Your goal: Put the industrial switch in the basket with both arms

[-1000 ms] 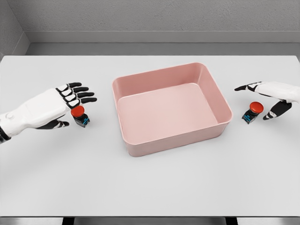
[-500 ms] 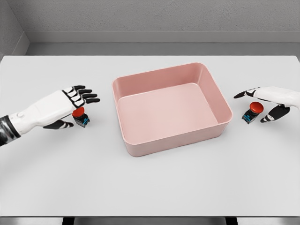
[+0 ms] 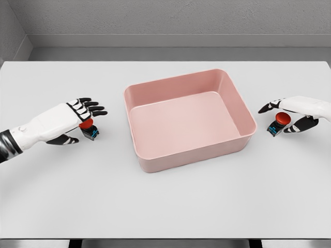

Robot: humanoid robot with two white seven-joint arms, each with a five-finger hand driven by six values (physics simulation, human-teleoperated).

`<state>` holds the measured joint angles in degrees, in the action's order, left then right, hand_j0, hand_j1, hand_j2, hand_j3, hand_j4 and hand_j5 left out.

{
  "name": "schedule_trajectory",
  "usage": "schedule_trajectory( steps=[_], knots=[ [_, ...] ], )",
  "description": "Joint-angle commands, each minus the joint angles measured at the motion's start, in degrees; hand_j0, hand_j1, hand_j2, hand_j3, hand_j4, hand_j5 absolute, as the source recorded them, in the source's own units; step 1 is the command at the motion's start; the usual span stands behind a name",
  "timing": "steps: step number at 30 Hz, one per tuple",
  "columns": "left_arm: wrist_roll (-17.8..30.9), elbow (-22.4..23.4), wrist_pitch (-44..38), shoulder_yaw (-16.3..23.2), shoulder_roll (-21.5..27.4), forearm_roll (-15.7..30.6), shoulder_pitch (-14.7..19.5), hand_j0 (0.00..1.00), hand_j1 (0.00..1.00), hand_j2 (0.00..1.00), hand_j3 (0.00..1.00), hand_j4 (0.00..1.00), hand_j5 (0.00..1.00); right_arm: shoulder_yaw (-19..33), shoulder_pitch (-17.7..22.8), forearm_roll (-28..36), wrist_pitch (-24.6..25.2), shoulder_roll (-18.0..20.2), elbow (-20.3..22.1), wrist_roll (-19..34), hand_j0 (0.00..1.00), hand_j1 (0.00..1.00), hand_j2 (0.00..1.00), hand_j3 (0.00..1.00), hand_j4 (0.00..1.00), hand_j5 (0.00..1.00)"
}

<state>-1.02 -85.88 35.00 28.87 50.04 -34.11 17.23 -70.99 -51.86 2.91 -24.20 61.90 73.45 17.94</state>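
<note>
Two industrial switches with red buttons and black-and-blue bodies stand on the white table (image 3: 165, 201). The left switch (image 3: 90, 130) sits just under my left hand (image 3: 84, 124), whose fingers (image 3: 91, 109) spread over its red top while the thumb lies to its left. The right switch (image 3: 277, 123) stands between the thumb and the extended fingers (image 3: 270, 106) of my right hand (image 3: 274, 120), which cups around it without closing. Both hands are open. The pink basket (image 3: 192, 154) lies between them at the table's middle, with nothing inside.
Behind the table's far edge is a grey wall. The table's front edge runs along the bottom of the view.
Both hands have sunk lower and come closer around their switches. The left hand's fingers now cover the button's top. The switches and the basket have not moved.
</note>
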Motion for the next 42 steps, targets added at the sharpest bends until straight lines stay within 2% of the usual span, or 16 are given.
schedule_trajectory(
  steps=[1, 3, 6, 12, 14, 17, 18, 21, 25, 29, 31, 42],
  knots=[
    [-0.04, 1.33, 0.0, 0.14, -0.2, 0.36, 0.09, 1.0, 1.0, 1.0, 1.0, 1.0, 1.0, 0.06, 0.0, 0.25, -0.05, 0.07, -0.07, -0.01, 0.77, 0.77, 0.77, 0.77, 0.77, 0.77],
    [0.05, 2.47, 0.0, 0.22, -1.17, 0.27, 0.26, 1.0, 1.0, 1.0, 1.0, 1.0, 1.0, 0.06, 0.0, 0.25, -0.05, 0.07, -0.07, -0.01, 0.75, 0.75, 0.75, 0.75, 0.75, 0.75],
    [0.05, 2.56, 0.0, 0.31, -1.26, 0.18, 0.26, 1.0, 1.0, 1.0, 1.0, 1.0, 1.0, 0.06, 0.26, 0.25, -1.29, 0.07, -0.15, -0.01, 0.7, 0.7, 0.7, 0.7, 0.7, 0.7],
    [0.05, 2.56, 0.0, 1.81, -1.88, 0.18, 0.35, 1.0, 1.0, 1.0, 1.0, 1.0, 1.0, 0.06, 0.35, 0.25, -1.64, 0.07, -0.07, -0.01, 0.66, 0.66, 0.66, 0.66, 0.66, 0.66],
    [-0.04, 2.56, 0.0, 1.89, -2.05, -2.36, 0.44, 1.0, 1.0, 1.0, 1.0, 1.0, 1.0, 0.06, 0.35, 0.25, -1.72, 0.07, -0.07, -0.01, 0.64, 0.64, 0.64, 0.64, 0.64, 0.64],
    [-0.04, 2.65, 0.0, 1.89, -2.49, -2.54, 0.53, 1.0, 1.0, 1.0, 1.0, 1.0, 1.0, 0.15, 0.26, 0.07, -1.72, 0.07, -0.07, -0.01, 0.6, 0.6, 0.6, 0.6, 0.6, 0.6],
    [-0.04, 2.65, 0.0, 1.81, -2.49, -2.54, 0.53, 0.99, 0.99, 0.99, 0.99, 0.99, 0.99, 0.15, 0.26, -0.1, -1.72, 0.15, -0.07, -0.01, 0.59, 0.59, 0.59, 0.59, 0.59, 0.59],
    [-0.04, 3.88, 0.0, 1.81, -2.4, -2.37, 0.97, 0.84, 0.84, 0.84, 0.84, 0.84, 0.84, 0.15, 0.26, -0.1, -2.25, 0.24, -0.07, 0.08, 0.58, 0.58, 0.58, 0.58, 0.58, 0.58],
    [-0.04, 5.46, 0.0, 1.81, -2.23, -2.19, 1.41, 0.82, 0.82, 0.82, 0.82, 0.82, 0.82, 0.23, 0.18, -0.1, -3.66, 0.77, -0.07, 0.08, 0.55, 0.55, 0.55, 0.55, 0.55, 0.55],
    [-0.04, 5.46, 0.0, 1.81, -2.4, -2.19, 1.41, 0.71, 0.71, 0.71, 0.71, 0.71, 0.71, 0.41, -0.09, -0.1, -5.33, 1.12, -0.07, 0.08, 0.53, 0.53, 0.53, 0.53, 0.53, 0.53],
    [-0.21, 5.46, 0.0, 1.81, -2.4, -1.93, 1.41, 0.62, 0.62, 0.62, 0.62, 0.62, 0.62, 0.59, -0.53, -0.19, -6.29, 1.47, -0.07, 0.16, 0.53, 0.53, 0.53, 0.53, 0.53, 0.53],
    [-0.3, 5.46, 0.0, 1.81, -2.14, -1.75, 1.32, 0.48, 0.48, 0.48, 0.48, 0.48, 0.48, 0.67, -3.52, -0.19, -8.84, 1.56, 0.2, 3.33, 0.53, 0.53, 0.53, 0.53, 0.53, 0.53]
  ],
)
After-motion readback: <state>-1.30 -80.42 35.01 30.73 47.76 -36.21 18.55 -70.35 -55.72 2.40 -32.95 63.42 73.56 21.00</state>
